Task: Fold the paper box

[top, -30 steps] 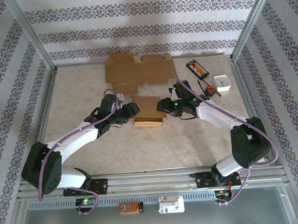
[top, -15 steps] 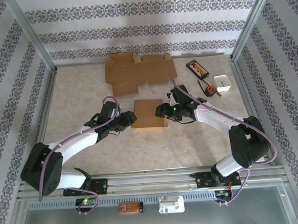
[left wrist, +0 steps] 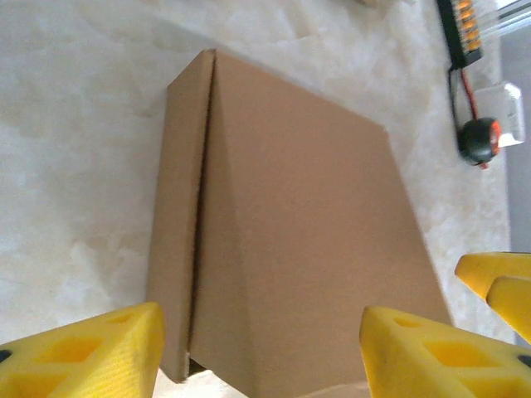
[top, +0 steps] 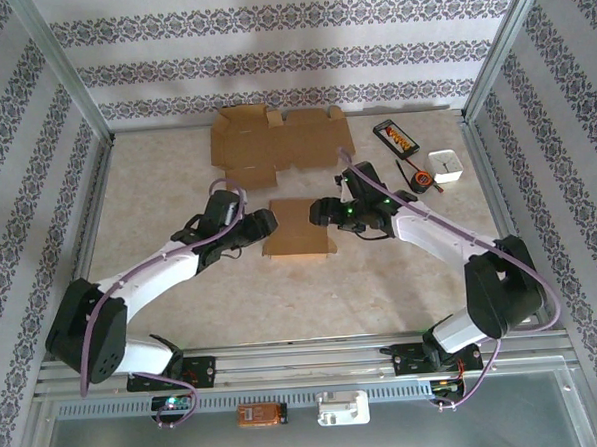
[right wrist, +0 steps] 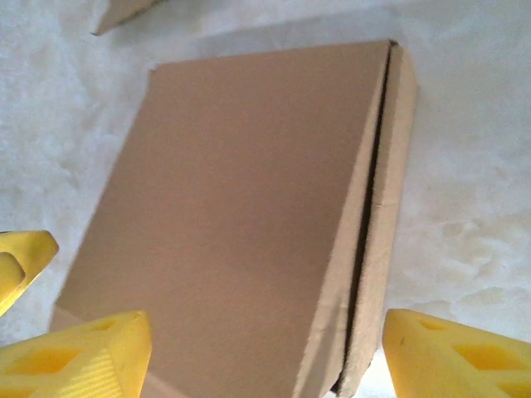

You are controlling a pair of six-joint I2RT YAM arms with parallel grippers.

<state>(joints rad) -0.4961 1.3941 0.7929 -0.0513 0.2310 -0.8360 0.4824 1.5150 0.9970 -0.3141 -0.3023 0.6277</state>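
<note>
The paper box (top: 300, 226) lies in the middle of the table as a closed brown carton, its lid down with a thin dark slit along one side. My left gripper (top: 264, 223) is at its left end and my right gripper (top: 322, 212) at its right end. In the left wrist view the box (left wrist: 290, 232) sits ahead of the left gripper (left wrist: 261, 356), whose yellow fingers (left wrist: 83, 348) stand wide apart and clear of it. In the right wrist view the box (right wrist: 241, 207) lies likewise between the spread fingers (right wrist: 456, 356) of the right gripper (right wrist: 265, 356), untouched.
A flat unfolded cardboard blank (top: 279, 144) lies at the back of the table. To the back right are a black device with orange marks (top: 394, 135), a small white box (top: 446, 166) and a black-and-red round part (top: 424, 182). Metal frame posts edge the table.
Both grippers have opened wider and let go of the box. The box now lies flatter, lid down. The left gripper dipped toward me and came back to the box's left end.
</note>
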